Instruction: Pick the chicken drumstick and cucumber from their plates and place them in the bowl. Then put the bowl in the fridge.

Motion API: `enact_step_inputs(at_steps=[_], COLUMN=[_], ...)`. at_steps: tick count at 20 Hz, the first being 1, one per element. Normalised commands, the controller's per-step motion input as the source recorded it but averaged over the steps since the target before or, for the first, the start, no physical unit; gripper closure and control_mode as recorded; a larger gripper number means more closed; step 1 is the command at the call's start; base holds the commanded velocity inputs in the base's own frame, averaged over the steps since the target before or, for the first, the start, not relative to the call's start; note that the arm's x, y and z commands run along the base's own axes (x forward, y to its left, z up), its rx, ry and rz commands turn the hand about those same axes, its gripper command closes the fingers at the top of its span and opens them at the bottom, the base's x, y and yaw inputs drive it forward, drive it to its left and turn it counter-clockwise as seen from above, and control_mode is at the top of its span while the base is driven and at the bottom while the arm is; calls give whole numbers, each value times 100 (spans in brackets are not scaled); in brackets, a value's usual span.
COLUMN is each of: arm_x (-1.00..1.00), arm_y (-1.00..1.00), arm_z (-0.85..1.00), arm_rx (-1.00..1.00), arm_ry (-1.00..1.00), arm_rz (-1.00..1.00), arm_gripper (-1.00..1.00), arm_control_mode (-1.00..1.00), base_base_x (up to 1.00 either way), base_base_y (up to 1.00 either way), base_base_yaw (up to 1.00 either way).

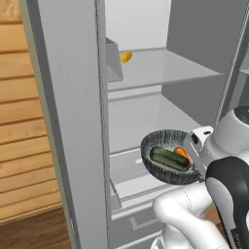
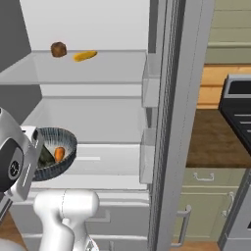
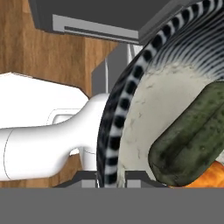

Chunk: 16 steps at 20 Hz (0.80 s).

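Inspection finds the final step in hand: both foods are loaded and the bowl (image 1: 168, 168) is being carried to the open fridge (image 1: 146, 73). In the left base view we see the bowl in the air in front of the fridge's lower shelf (image 1: 141, 121), tilted slightly, with the cucumber (image 1: 169, 158) lying across its pale inside and the chicken drumstick (image 1: 181, 152) just beside it at about 1 o'clock. The right base view confirms this: bowl at 9 o'clock of the picture, drumstick touching the cucumber.

The gripper (image 3: 111, 178) holds the bowl by its rim (the hand view shows the ribbed rim running down between the two dark fingers (image 3: 85, 176)), so we record the fingers as narrow and clamped on the bowl's wall.

The upper shelf (image 2: 88, 68) already carries a yellow-orange lump (image 2: 85, 56) and a brown lump (image 2: 58, 49), well apart from the bowl.

In our judgement the next move calls for pushing the bowl forward over the lower shelf, levelling it, lowering until its base rests there, and only then releasing. The tilt is the risk: the contents could roll out.
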Motion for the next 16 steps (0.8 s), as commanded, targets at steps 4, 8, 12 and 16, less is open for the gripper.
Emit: enact_step_inputs(at_steps=[4,8,12,16], arm_x=[0,17,93,76], arm_y=[0,0,-30,-14], arm_z=[0,-1,-2,-28], arm_rx=[0,0,1,5], arm_ry=[0,0,-4,-17], arm_rz=[0,1,5,11], arm_gripper=[100,100,100,100], arm_control_mode=[100,-100,-100,-100], base_base_x=[-14,7,0,0], base_base_y=[-12,0,0,0], base_base_yaw=[15,3,0,0])
